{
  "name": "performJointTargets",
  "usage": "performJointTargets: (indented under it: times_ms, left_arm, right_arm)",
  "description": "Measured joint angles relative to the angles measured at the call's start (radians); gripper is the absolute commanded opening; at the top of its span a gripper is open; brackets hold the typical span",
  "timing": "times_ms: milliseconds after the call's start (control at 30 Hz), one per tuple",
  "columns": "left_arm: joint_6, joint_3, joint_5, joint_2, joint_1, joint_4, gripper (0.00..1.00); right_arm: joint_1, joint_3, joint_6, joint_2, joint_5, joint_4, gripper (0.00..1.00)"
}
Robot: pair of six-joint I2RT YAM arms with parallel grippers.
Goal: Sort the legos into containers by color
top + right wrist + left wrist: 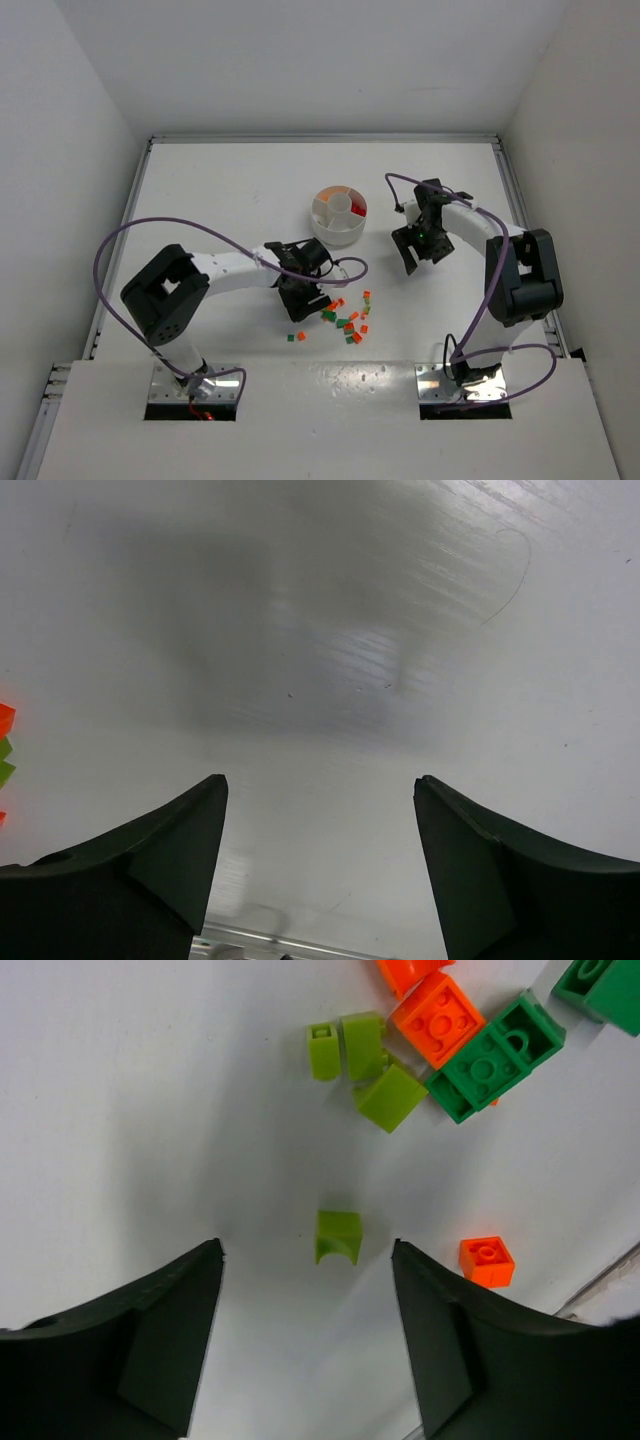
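The counter [220,200] is showing plain white. The left tool [307,1252] and right tool [320,785] are looking matte black. A lime-green lego [338,1236], an orange lego [487,1261] and a dark green lego [492,1057] are glowing brightly. The white dish [338,234] is showing orange around ten o'clock and red around three. Purple cables [110,250] are looping over white arms.

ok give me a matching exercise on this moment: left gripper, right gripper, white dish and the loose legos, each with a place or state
1 left gripper
2 right gripper
3 white dish
4 loose legos

A beyond the loose legos, colours in its wedges
B open over bare table
C open, straddling a lime brick
D scattered beside the left gripper

Pairs: 1-C, 2-B, 3-A, 4-D
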Motion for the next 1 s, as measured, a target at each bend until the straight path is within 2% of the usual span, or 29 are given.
performJointTargets:
  times_ms: [133,300,400,433,467,533,567,667,833,1000]
  left_arm:
    - [-0.007,0.000,-0.002,0.020,-0.008,0.015,0.57]
    - [-0.004,0.006,-0.015,0.034,-0.008,0.020,0.47]
    - [-0.003,0.006,-0.015,0.034,-0.008,0.023,0.36]
    - [-0.001,0.006,-0.014,0.034,-0.008,0.024,0.26]
    - [-0.002,0.006,-0.014,0.034,-0.008,0.024,0.24]
    - [0.005,0.008,-0.010,0.035,-0.008,0.024,0.20]
    - [0.008,0.008,-0.008,0.035,-0.008,0.023,0.17]
    - [0.016,0.010,-0.006,0.034,-0.008,0.019,0.15]
    - [0.017,0.044,-0.006,0.015,-0.001,-0.009,0.15]
    - [-0.024,0.223,-0.017,-0.016,0.053,-0.040,0.09]
  right_arm:
    - [0.000,0.000,-0.003,0.000,0.000,-0.002,0.62]
    - [0.000,0.000,0.000,0.000,0.000,-0.002,0.59]
    - [0.000,0.000,0.000,0.000,0.000,-0.003,0.55]
    - [0.000,0.000,0.000,0.000,0.001,-0.003,0.54]
    - [0.000,0.000,0.000,0.000,0.002,-0.003,0.54]
    - [0.000,0.000,0.000,0.000,0.003,-0.003,0.49]
    - [0.000,0.000,-0.001,0.000,0.002,-0.003,0.44]
    - [0.000,0.000,-0.003,0.000,0.003,-0.004,0.37]
    - [0.001,0.000,0.001,-0.013,0.003,-0.005,0.42]
    - [0.000,0.000,0.013,-0.169,-0.032,-0.001,0.44]
